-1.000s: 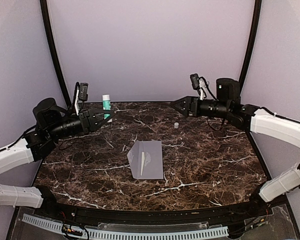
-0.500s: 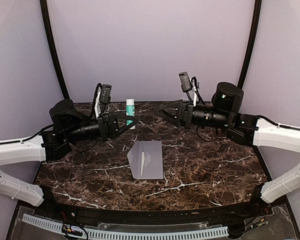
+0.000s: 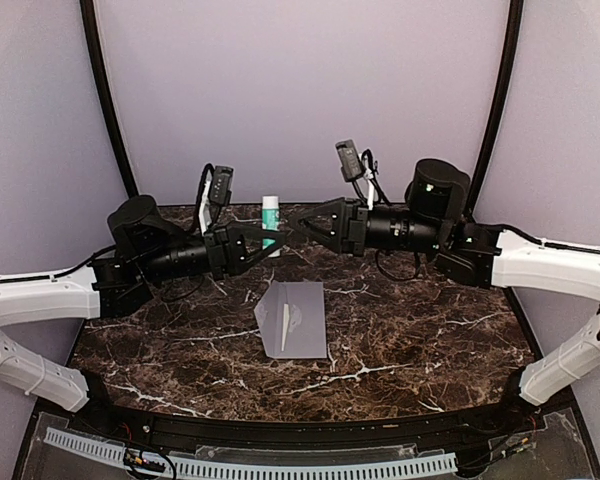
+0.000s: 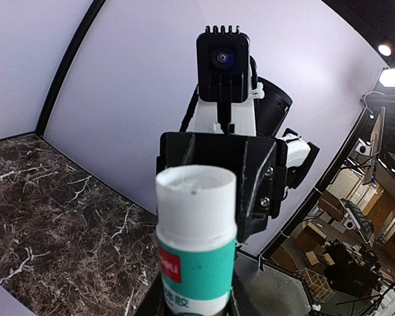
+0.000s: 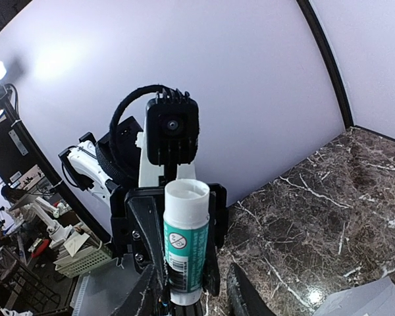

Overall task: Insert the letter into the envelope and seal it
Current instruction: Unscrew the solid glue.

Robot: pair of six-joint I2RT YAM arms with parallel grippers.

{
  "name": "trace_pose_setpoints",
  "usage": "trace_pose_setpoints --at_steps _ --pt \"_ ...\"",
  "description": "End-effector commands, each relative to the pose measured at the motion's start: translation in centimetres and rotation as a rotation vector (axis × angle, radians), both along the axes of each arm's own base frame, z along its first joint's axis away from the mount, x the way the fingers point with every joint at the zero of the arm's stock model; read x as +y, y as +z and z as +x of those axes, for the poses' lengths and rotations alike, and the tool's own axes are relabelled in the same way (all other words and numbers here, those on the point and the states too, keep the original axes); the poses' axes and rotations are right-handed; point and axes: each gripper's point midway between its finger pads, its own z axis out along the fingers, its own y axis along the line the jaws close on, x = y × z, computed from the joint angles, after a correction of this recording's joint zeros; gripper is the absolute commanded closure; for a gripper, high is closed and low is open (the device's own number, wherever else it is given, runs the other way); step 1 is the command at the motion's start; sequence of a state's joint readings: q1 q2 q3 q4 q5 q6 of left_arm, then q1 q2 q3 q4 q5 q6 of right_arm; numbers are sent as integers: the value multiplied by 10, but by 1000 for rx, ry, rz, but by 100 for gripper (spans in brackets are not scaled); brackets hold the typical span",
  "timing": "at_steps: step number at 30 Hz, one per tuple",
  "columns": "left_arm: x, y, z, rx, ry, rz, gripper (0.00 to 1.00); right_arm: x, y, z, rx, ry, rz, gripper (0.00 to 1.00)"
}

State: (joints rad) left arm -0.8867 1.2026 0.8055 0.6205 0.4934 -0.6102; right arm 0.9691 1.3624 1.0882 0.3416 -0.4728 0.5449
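The left gripper (image 3: 268, 243) has its jaws clamped on the lower body of an upright white glue stick with a green label (image 3: 270, 212). The right gripper (image 3: 296, 222) has its jaws apart just beside the stick's upper part, with no grip showing. Below both jaws, the plain light-grey paper envelope (image 3: 305, 320) lies flat on the dark marble table (image 3: 430, 330), with no cream letter showing outside it. Passing the stick from the left gripper to the right seems to be the step in hand, and next the right jaws must close squarely on the stick.
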Motion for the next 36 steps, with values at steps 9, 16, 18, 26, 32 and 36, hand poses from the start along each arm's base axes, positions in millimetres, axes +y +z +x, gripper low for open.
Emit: trace_pose_setpoints --at_steps 9,16,18,26,32,36 --pt "-3 29 -13 -94 -66 -55 100 13 17 -4 -45 56 4 65" --pt "-4 28 -13 -93 -74 -59 100 17 13 -8 -23 94 10 65" --pt "-5 27 -13 -91 -79 -57 100 19 11 -8 -18 98 8 66" --pt "-7 27 -17 -91 -106 -60 100 23 9 -10 -4 116 15 72" --pt "-8 25 -17 -87 -112 -54 100 26 7 -11 -3 128 14 78" --pt "-10 22 -18 -82 -123 -49 100 26 5 -12 4 135 21 78"
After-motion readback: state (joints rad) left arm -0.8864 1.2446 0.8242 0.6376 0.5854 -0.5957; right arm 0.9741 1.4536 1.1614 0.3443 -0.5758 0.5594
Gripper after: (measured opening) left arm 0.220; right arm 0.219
